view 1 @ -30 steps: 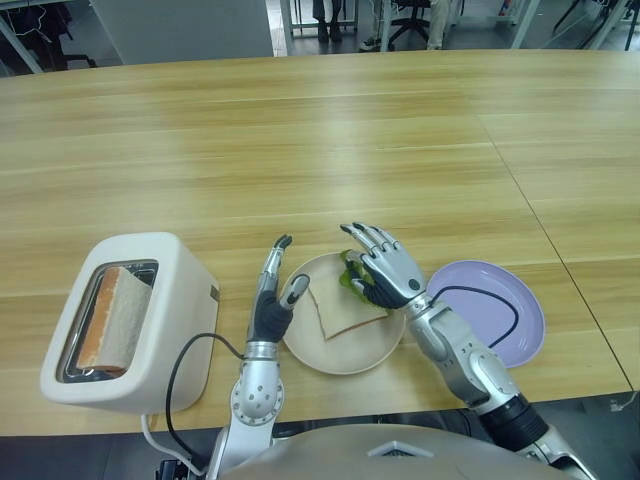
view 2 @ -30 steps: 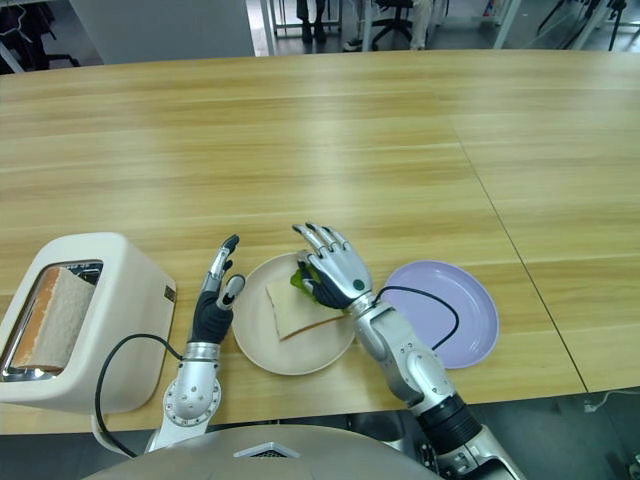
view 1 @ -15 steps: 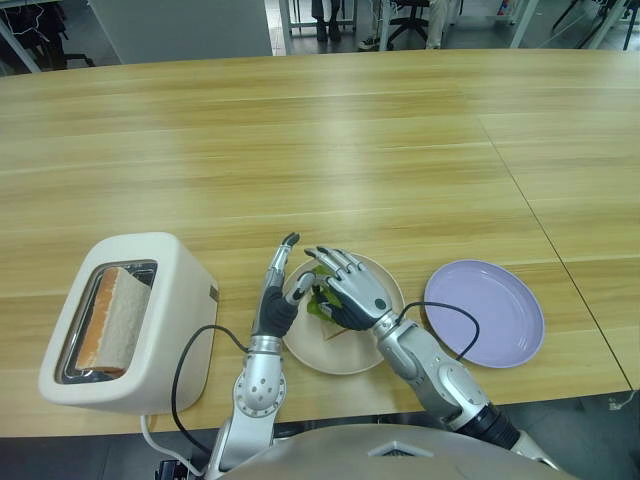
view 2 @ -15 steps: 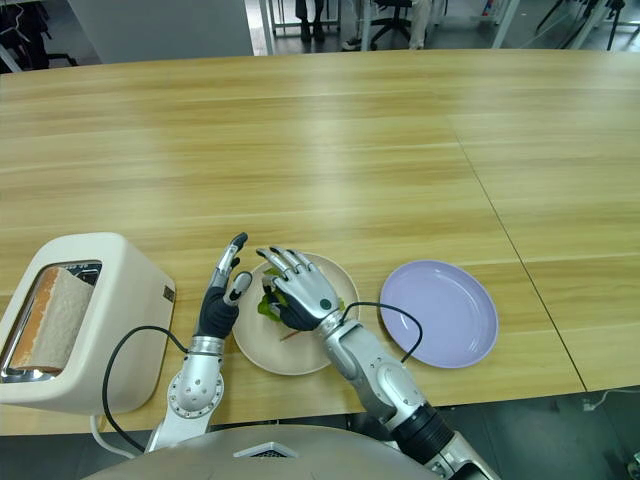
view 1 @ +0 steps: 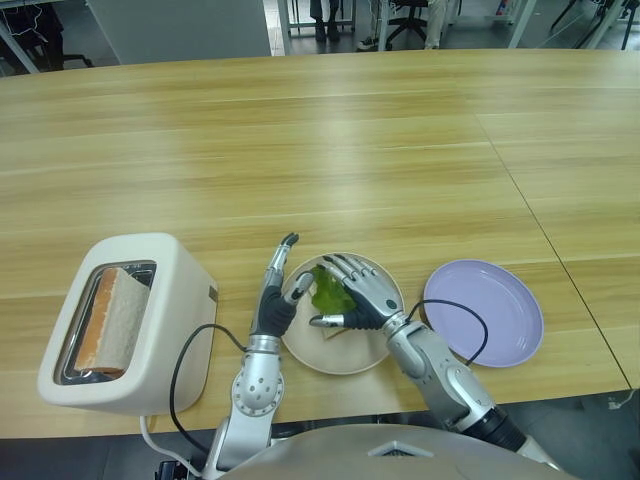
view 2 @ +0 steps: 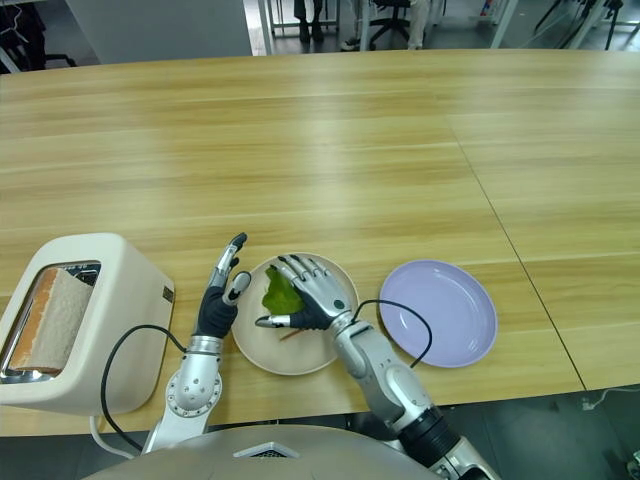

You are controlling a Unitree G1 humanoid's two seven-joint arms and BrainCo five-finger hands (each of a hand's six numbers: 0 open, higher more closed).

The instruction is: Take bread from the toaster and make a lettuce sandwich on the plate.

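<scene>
Lettuce [view 1: 322,289] on plate [view 1: 342,361], right hand [view 1: 364,299] spread over it, left hand [view 1: 273,304] spread beside.

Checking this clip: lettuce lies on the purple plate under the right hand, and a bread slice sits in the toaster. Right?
Not quite. The left eye view shows the lettuce on the beige plate, not the purple plate beside it. The right hand is over it, and a bread slice sits in the toaster.
</scene>
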